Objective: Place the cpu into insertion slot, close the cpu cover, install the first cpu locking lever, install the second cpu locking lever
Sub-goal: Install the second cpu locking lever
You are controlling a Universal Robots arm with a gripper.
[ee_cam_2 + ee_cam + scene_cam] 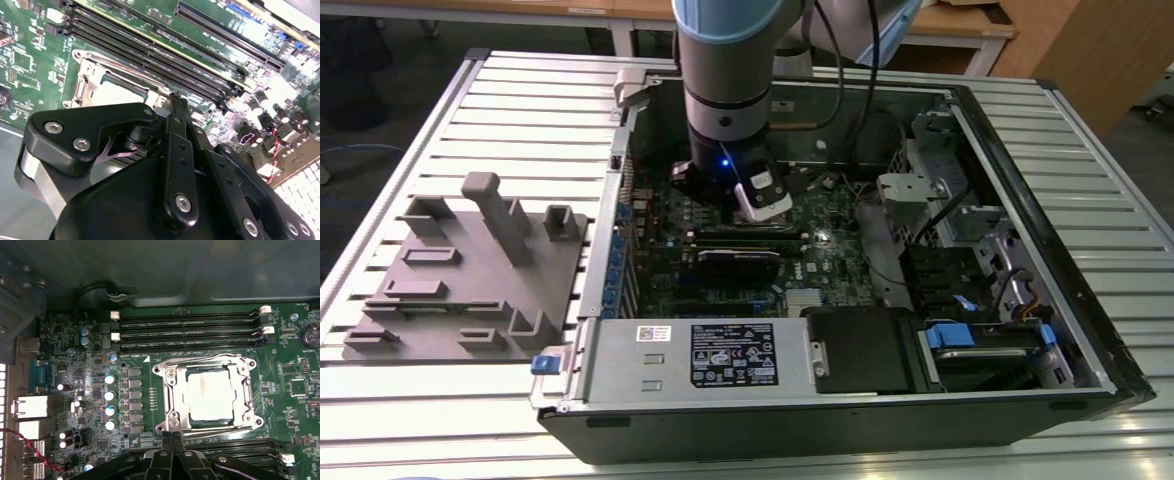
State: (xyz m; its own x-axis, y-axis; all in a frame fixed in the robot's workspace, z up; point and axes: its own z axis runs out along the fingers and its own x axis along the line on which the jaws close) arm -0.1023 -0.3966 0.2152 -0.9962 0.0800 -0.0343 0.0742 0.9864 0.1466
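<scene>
- Black gripper (172, 436) linkage sits closest to the lens in both wrist views; its fingertips (176, 100) are pressed together with no gap, gripping nothing.
- Just beyond the tips lies the insertion slot (209, 393), with the cpu (210, 394) seated in it, silvery top facing up.
- Around the chip, the cpu cover (172, 390) lies flat, framing it.
- Long black memory slots (190, 330) run along both sides of the socket on the green motherboard (295, 370).
- In the exterior view, the arm (727, 90) reaches down into an open computer case (854, 415) resting on a slatted metal table (520, 100); a grey fixture block (467, 270) lies at that view's left.
</scene>
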